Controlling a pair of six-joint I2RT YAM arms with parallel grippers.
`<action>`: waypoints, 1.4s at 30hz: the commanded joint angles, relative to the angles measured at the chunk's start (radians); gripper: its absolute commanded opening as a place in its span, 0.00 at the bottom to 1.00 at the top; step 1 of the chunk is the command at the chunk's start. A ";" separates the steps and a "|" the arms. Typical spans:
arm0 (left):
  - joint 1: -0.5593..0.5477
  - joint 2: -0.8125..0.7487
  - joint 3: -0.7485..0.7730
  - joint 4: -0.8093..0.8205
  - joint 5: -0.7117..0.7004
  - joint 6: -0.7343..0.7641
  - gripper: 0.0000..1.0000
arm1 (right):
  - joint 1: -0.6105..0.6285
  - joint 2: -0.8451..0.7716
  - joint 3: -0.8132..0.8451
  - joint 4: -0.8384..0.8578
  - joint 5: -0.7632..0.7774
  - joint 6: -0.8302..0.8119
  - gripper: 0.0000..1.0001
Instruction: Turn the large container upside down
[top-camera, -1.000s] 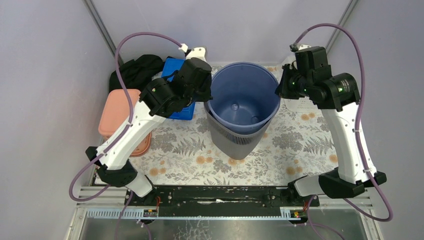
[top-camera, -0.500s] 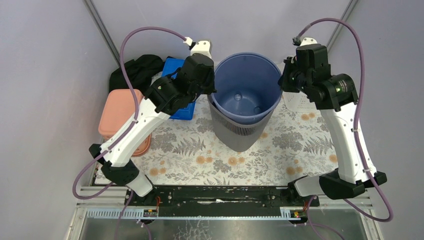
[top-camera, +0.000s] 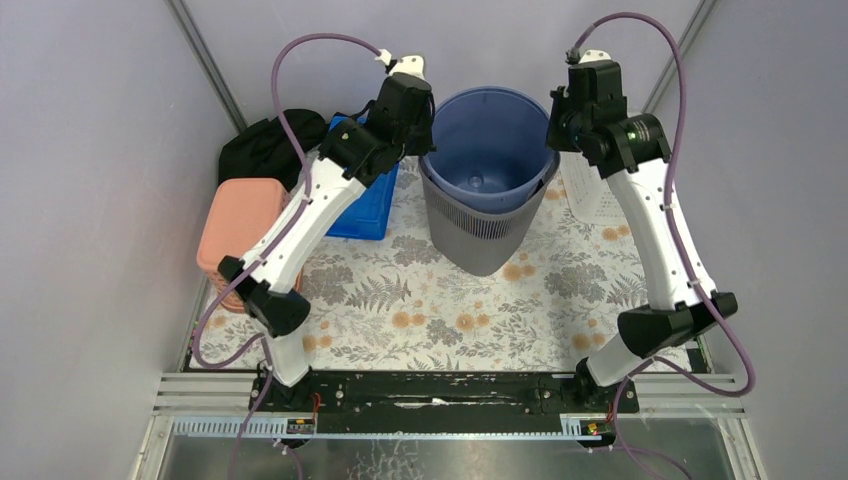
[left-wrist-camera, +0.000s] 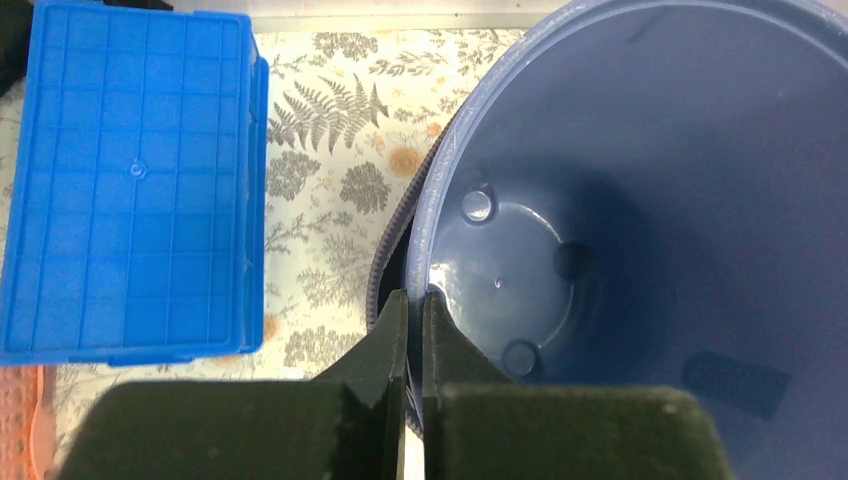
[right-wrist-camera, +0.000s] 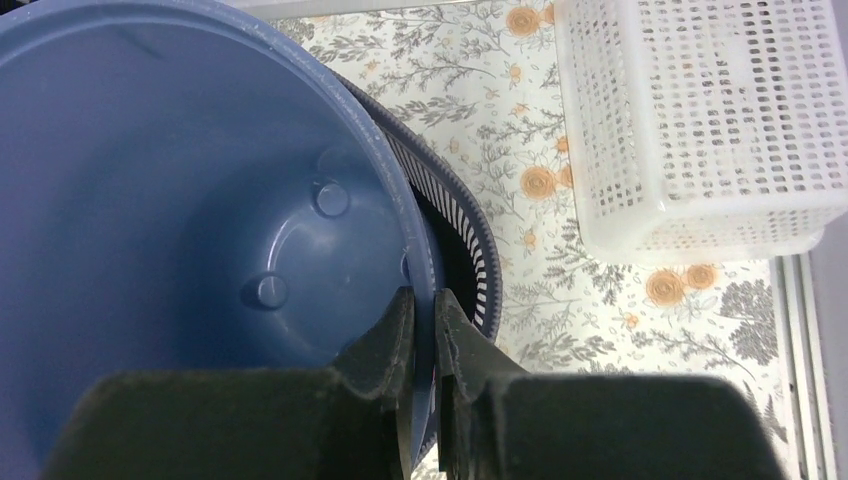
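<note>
Top view first: the large container (top-camera: 476, 232), a blue bucket inside a grey slotted shell, sits at the far middle of the floral table cover (top-camera: 430, 312) with its mouth facing up. Left of it there's a blue crate (top-camera: 366, 206), just beside the bucket, then a pink tub (top-camera: 236, 232) further out and a heap of black cloth (top-camera: 266, 146) behind that. On the right a white mesh basket (top-camera: 592, 198) is parked near the bucket, half under the right arm. Both arms are stretched way out toward the back and bent in over the rim from either side, left gripper (top-camera: 426, 160) on the left edge, right gripper (top-camera: 552, 150) on the right edge

Left wrist cam: the left gripper (left-wrist-camera: 412, 302) is clamped tight on the blue rim of the large container (left-wrist-camera: 650, 200), one finger inside, one outside. The blue crate (left-wrist-camera: 130, 180) lies off to the side, apart from the bucket

Right wrist cam: same deal, the right gripper (right-wrist-camera: 422, 302) pinches the rim of the large container (right-wrist-camera: 200, 180), the outer finger tucked against the grey slots. The white mesh basket (right-wrist-camera: 700, 120) stands close by, not touching
</note>
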 joint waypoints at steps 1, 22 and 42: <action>0.026 0.091 0.119 0.141 0.138 0.071 0.00 | -0.066 0.069 0.094 0.225 -0.099 0.016 0.00; 0.142 0.154 0.236 0.288 0.360 0.057 0.00 | -0.184 0.175 0.236 0.339 -0.288 0.050 0.00; 0.059 -0.156 0.059 0.470 0.359 0.097 0.01 | -0.184 -0.137 0.111 0.459 -0.340 0.085 0.00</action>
